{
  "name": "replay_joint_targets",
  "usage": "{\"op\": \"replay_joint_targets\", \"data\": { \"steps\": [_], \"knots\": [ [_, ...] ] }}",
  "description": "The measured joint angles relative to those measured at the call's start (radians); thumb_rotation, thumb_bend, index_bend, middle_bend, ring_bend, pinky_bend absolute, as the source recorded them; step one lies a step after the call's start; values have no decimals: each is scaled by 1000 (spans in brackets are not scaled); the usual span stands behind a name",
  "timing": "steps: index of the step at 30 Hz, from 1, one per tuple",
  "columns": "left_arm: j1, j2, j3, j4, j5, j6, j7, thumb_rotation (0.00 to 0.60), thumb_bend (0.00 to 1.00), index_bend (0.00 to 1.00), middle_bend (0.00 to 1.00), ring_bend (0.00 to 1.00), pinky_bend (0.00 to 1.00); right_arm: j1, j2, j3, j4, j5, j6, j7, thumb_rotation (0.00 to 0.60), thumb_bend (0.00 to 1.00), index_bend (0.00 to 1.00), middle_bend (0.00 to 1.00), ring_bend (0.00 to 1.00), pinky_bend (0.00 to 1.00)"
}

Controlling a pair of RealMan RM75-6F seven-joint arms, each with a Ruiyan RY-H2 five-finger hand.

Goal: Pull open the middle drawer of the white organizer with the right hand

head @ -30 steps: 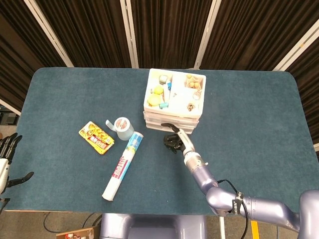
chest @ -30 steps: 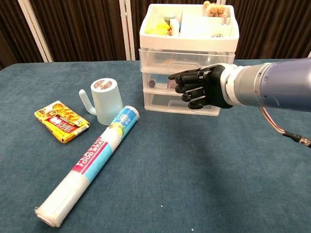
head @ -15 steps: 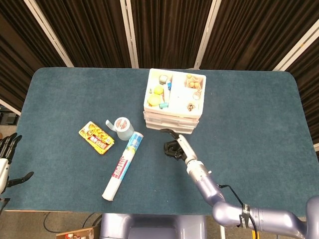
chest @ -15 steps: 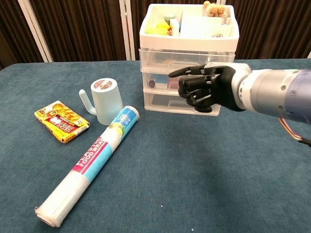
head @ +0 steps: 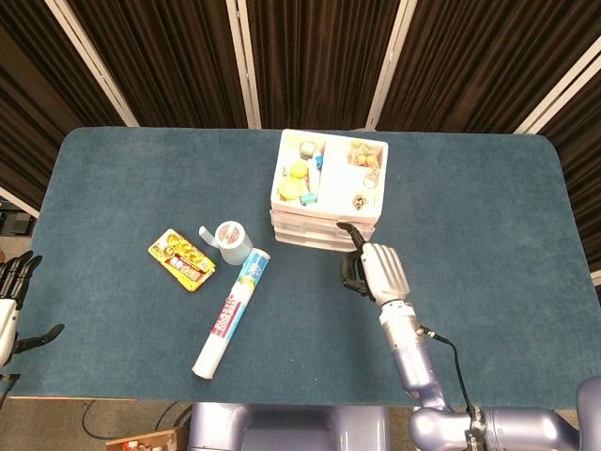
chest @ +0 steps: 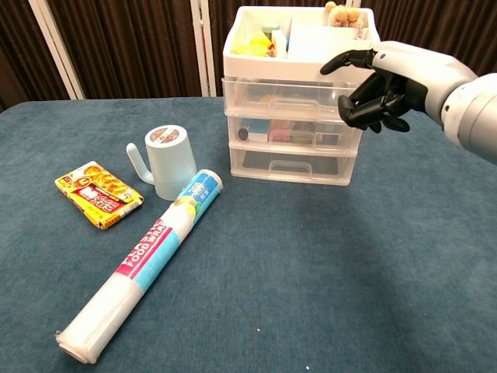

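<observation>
The white organizer (chest: 299,71) stands at the back middle of the table, its three clear drawers facing me. Its middle drawer (chest: 292,130) sits flush with the two others, handle in the centre. My right hand (chest: 383,87) hovers off the organizer's right front corner at the height of the top drawer. Its fingers are curled in on nothing, with one finger stretched toward the top tray. From the head view the right hand (head: 375,270) hangs just in front of the organizer (head: 324,231). My left hand (head: 11,305) hangs at the far left table edge, fingers apart and empty.
A light blue cup (chest: 166,162) with a handle stands left of the organizer. A long food-bag roll (chest: 144,260) lies diagonally in front of it. A yellow snack pack (chest: 99,194) lies further left. The organizer's top tray holds several small items.
My right hand has swung right and upward, from directly in front of the middle drawer to the organizer's right front corner. The drawers have not moved.
</observation>
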State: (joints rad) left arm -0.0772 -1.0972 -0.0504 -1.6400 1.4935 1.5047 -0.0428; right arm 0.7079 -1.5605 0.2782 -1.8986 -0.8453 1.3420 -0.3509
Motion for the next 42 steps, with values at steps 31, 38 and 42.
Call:
{"op": "replay_joint_targets", "data": {
  "steps": [31,38,42],
  "knots": [
    [-1,5,1,-3,-6,-9,-9,600,8,0,0,0,36,63,-5,91,55,180,-63,-117,600,681,402,799,757,890],
    [-1,5,1,-4,-6,-9,-9,600,7,0,0,0,36,57,1,85,38,173,-53,-121,600,681,402,799,757,890],
    [-2,5,1,-4,-6,-11,-9,600,8,0,0,0,36,42,8,71,14,157,-44,-115,600,681,403,799,757,890]
  ]
}}
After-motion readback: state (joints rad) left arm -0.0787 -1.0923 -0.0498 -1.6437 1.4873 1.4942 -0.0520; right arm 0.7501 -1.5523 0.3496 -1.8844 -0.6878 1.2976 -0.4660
